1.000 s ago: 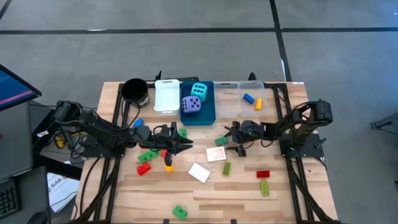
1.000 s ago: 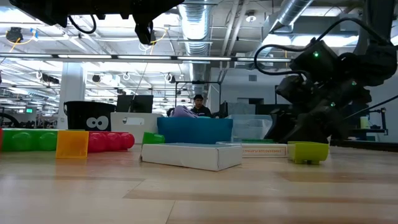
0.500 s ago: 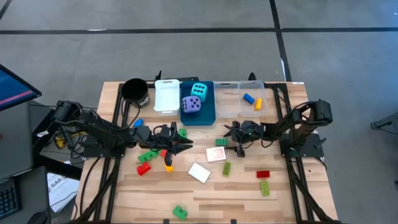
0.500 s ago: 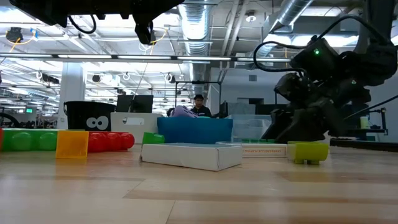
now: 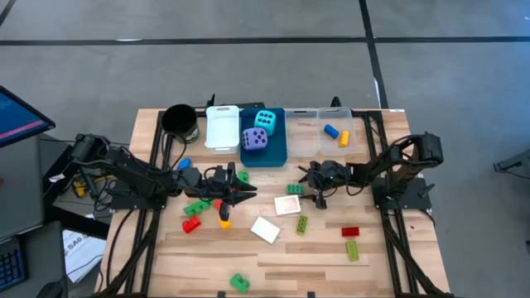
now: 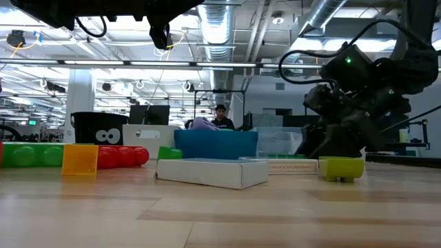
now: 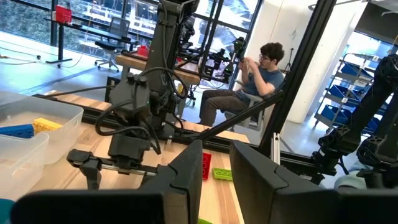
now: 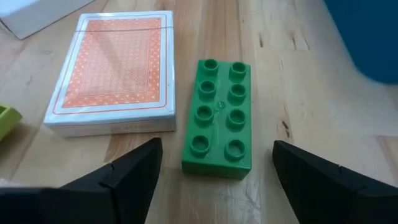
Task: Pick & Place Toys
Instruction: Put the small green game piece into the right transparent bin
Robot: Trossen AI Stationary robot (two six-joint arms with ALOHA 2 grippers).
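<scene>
We see a grey concrete floor (image 5: 265,74) crossed by dark lines around the wooden table (image 5: 281,257). A monitor (image 5: 16,116) stands off the table's left edge. Beyond the table's far edge, ceiling ducts (image 6: 213,21) and strip lights (image 6: 62,31) hang overhead. A seated person (image 7: 252,78) faces desks (image 7: 155,59) near tall windows (image 7: 124,18), with blue shelving (image 7: 348,99) nearby.

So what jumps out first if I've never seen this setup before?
Probably the two big dice, purple and cyan, sitting in the blue bin at the table's far edge. Then the right arm's open fingers poised around a green brick beside an orange-backed card deck.
</scene>
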